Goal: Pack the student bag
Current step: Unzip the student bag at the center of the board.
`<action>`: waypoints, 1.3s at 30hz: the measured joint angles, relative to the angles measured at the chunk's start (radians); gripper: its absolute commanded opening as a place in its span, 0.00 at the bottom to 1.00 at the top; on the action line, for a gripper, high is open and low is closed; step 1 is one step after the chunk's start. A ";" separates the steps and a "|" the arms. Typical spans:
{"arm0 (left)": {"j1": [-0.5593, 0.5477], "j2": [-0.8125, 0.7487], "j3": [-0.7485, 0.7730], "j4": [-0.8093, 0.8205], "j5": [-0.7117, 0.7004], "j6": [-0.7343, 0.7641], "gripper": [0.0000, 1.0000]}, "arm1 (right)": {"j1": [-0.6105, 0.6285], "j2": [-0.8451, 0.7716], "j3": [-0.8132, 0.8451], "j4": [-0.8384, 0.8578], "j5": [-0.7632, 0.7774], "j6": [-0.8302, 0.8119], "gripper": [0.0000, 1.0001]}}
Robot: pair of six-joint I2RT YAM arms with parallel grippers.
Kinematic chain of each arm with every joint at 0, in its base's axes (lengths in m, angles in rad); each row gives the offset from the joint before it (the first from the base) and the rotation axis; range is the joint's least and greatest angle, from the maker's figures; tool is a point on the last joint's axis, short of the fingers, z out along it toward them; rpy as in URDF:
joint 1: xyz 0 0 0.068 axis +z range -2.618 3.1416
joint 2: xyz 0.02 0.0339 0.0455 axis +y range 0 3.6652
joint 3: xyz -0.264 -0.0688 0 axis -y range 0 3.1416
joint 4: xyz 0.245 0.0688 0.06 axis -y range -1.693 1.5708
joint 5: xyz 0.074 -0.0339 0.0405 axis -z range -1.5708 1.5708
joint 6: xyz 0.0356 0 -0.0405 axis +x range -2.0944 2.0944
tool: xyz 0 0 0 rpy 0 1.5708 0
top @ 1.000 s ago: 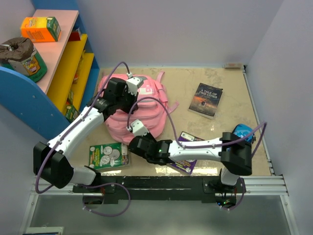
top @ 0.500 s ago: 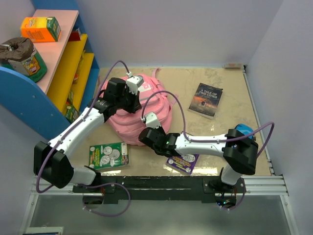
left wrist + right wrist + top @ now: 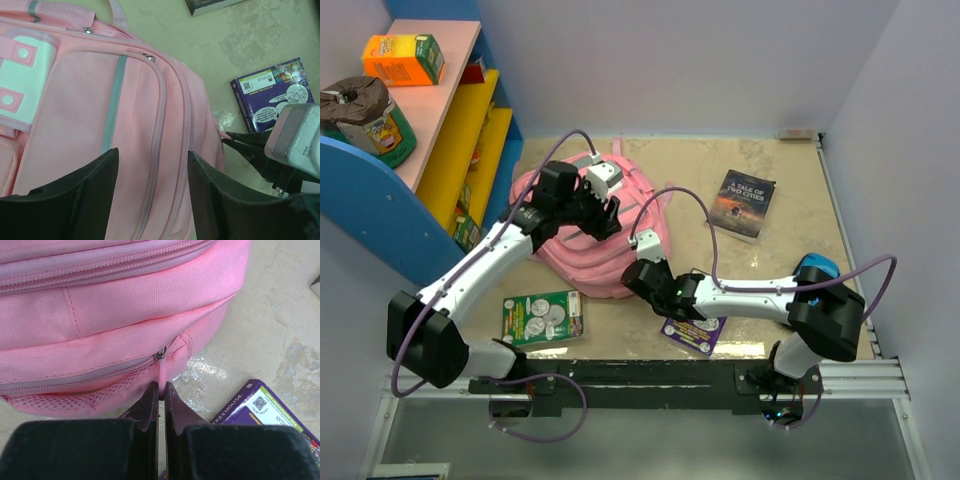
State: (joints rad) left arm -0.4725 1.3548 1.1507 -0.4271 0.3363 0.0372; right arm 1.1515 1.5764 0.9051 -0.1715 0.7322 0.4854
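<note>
Top external: student bag (image 3: 588,262) lies on the surface (image 3: 790,170) left of centre, near the shelf unit (image 3: 470,130). Its long axis runs roughly near-to-far, slightly skewed. The handle-loop end points to the far wall and the straps trail to the right. Left arm reaches over the bag from the near left, with the left hand (image 3: 608,212) above its far half. Right arm lies low across the surface from the right. Right hand (image 3: 632,272) is at the bag's near-right edge, with a purple book (image 3: 692,328) just beside it.

Left wrist: bag front faces up, white patch (image 3: 20,75) at left, 2 zip lines running along the length. Left hand (image 3: 152,155) is wide, fingers apart above the fabric, gripping nothing. Right hand (image 3: 234,141) tips meet at the bag's edge.

Right wrist: right hand (image 3: 160,389) is narrow, pinched on the pink zip pull (image 3: 161,371) at the end of a side zip.
</note>
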 measured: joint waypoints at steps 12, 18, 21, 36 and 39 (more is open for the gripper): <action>0.000 -0.078 -0.034 -0.151 0.084 0.354 0.78 | -0.001 -0.008 -0.060 0.072 -0.018 0.042 0.00; 0.000 -0.081 -0.069 -0.291 0.097 0.603 0.78 | -0.006 -0.009 -0.070 0.087 -0.019 0.050 0.00; 0.000 -0.081 -0.105 -0.309 0.079 0.682 0.76 | -0.007 -0.011 -0.074 0.091 -0.021 0.054 0.00; 0.002 -0.063 -0.230 -0.121 -0.049 0.768 0.55 | -0.008 -0.046 -0.103 0.109 -0.048 0.069 0.00; 0.002 -0.063 -0.271 -0.084 -0.064 0.768 0.50 | -0.009 -0.046 -0.103 0.114 -0.052 0.070 0.00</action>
State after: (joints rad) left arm -0.4706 1.2919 0.8795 -0.5114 0.2726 0.8051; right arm 1.1427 1.5303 0.8017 -0.0578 0.6804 0.5552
